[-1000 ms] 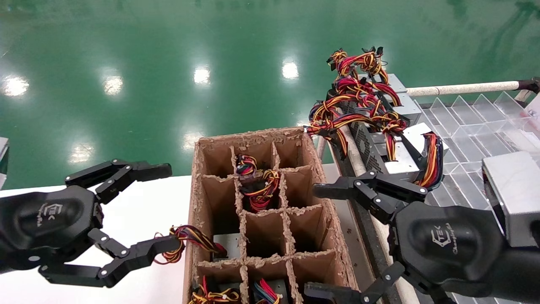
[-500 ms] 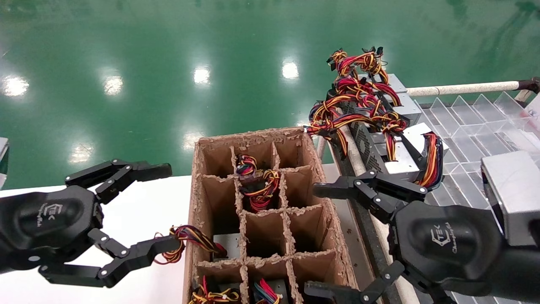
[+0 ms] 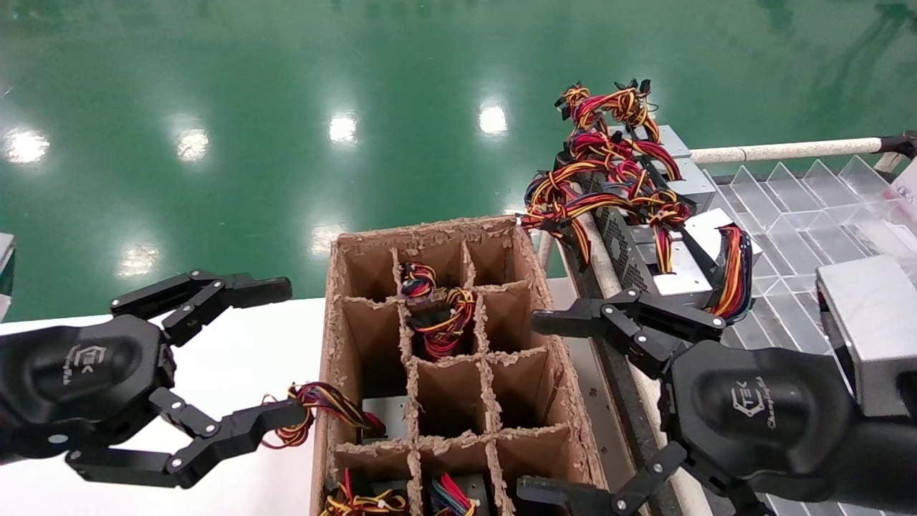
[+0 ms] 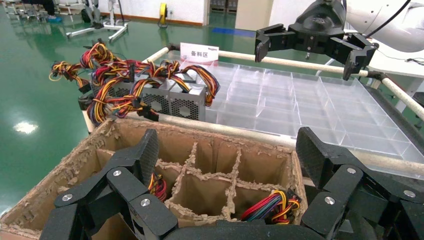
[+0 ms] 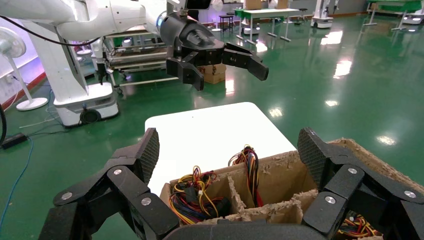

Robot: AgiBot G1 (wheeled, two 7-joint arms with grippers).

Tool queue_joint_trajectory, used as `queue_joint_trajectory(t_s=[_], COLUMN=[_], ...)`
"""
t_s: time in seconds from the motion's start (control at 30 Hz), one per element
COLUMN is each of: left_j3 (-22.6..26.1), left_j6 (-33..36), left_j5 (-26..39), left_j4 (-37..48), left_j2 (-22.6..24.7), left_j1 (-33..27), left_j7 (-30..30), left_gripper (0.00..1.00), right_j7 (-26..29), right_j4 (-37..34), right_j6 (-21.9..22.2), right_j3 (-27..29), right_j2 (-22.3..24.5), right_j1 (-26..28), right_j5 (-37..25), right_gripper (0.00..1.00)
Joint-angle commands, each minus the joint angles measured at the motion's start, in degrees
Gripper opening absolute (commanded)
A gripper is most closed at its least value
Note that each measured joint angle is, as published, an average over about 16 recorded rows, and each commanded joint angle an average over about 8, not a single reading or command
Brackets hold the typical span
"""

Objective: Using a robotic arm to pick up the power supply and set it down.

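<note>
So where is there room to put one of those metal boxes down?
The clear tray has bare pockets beside the power supplies crowding its left end. The cardboard box has empty cells; others hold wires. The white table is bare between the left gripper and the box. The right gripper hangs open.

Your right gripper [image 5: 227, 152] hangs with its fingers spread wide beside the cardboard box [image 5: 280, 172], whose cells hold wire bundles [image 5: 192, 197]. Beyond, the left gripper [image 5: 220, 62] hovers agape above the white table [image 5: 210, 132].

White table [image 3: 236, 344]; cardboard divider box [image 3: 551, 373]
</note>
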Motion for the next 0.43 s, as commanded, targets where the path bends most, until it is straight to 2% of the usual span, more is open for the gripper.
queue_joint_trajectory(t_s=[0.03, 0.43], left_j3=[0.0, 0.0], left_j6=[0.0, 0.0], left_j5=[0.0, 0.0], left_j4=[0.0, 0.0], left_j2=[0.0, 0.0], left_j1=[0.0, 0.0], left_j7=[0.0, 0.0], left_gripper=[1.0, 1.0], right_j7=[0.0, 0.0], right_j4=[0.0, 0.0], right_j6=[0.0, 0.01], right_j3=[0.0, 0.0], right_j2=[0.0, 0.0], right_j1=[0.01, 0.03], right_j5=[-0.01, -0.04], right_gripper=[1.0, 1.0])
